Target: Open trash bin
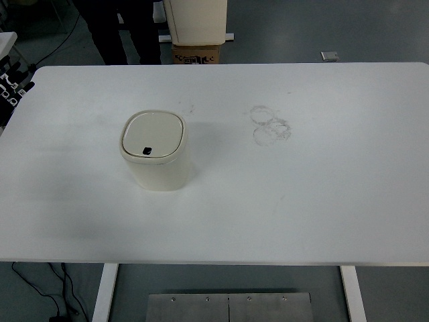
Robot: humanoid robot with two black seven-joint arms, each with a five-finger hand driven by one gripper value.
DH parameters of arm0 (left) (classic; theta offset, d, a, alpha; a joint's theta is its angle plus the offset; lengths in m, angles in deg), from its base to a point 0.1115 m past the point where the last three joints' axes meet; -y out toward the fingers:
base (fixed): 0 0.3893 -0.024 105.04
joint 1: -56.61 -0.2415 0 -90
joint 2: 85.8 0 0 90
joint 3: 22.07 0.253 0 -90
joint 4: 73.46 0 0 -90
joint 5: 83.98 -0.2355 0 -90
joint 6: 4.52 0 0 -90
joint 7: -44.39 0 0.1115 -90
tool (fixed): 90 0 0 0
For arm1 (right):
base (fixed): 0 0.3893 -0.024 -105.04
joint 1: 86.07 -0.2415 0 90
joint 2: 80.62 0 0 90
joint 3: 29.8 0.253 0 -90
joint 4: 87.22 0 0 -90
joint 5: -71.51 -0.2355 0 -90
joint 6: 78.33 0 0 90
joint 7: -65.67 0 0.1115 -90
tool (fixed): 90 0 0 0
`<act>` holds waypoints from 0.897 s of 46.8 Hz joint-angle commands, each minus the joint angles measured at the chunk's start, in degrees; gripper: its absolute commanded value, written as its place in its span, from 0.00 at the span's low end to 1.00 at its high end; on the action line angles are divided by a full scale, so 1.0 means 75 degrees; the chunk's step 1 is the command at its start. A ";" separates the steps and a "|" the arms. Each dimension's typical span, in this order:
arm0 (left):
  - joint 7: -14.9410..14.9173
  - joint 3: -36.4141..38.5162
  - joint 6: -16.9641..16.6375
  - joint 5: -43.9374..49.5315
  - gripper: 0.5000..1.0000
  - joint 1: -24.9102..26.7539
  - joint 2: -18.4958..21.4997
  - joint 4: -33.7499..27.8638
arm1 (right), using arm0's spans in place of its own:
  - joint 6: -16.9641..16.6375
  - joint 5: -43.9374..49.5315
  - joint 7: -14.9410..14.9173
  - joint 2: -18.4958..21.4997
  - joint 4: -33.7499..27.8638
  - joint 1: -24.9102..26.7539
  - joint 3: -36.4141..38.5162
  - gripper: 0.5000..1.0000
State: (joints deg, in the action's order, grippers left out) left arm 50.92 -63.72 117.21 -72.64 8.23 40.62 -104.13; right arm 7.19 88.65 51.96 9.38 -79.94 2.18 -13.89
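While the work has not begun, only one hand shows, and barely.

Left hand: the black-and-white left hand (9,84) sits at the picture's far left edge, off the table's left corner; only a few fingertips show, so whether it is spread or curled I cannot tell. It holds nothing and is well apart from the bin.

Right hand: out of view.

Bin: the small cream plastic trash bin (156,157) with rounded corners stands upright on the left half of the white table (322,201), closer to its middle than to any edge.

Lid: the square cream lid (153,135) lies flat and closed on top, with a small dark button (147,150) near its front edge.

Handling: probably light, stiff and smooth-sided, so a sideways push could slide or tip it. The likely place to act is the dark button, pressed straight down from above.

Surroundings: faint ring marks (270,125) stain the table right of the bin; a person's dark legs (117,30) stand beyond the far edge.
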 commanded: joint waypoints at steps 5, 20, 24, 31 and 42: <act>-0.0003 0.0023 0.0000 -0.0023 1.00 0.0122 0.0125 -0.0094 | 0.0012 0.0000 0.0000 0.0000 0.0002 0.0000 0.0000 0.98; -0.0061 0.0479 -0.0058 -0.0035 1.00 0.0544 0.0898 -0.1184 | 0.0000 0.0000 0.0000 0.0000 0.0002 0.0000 0.0000 0.98; -0.0050 0.1111 -0.0058 -0.0081 1.00 0.0953 0.1027 -0.1277 | 0.0012 0.0000 0.0000 0.0000 -0.0010 0.0000 0.0000 0.98; -0.0061 0.2482 -0.0058 -0.0081 1.00 0.1762 0.1097 -0.1476 | 0.0012 0.0000 0.0000 0.0000 -0.0010 0.0000 0.0000 0.98; -0.0050 0.4509 -0.0058 -0.0082 1.00 0.2992 0.1250 -0.2097 | 0.0000 0.0000 0.0000 0.0000 0.0002 0.0000 0.0000 0.98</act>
State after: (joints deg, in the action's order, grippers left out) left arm 50.54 -33.42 116.77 -73.28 28.22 49.95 -118.22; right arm 7.21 88.65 51.98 9.38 -79.96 2.18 -13.90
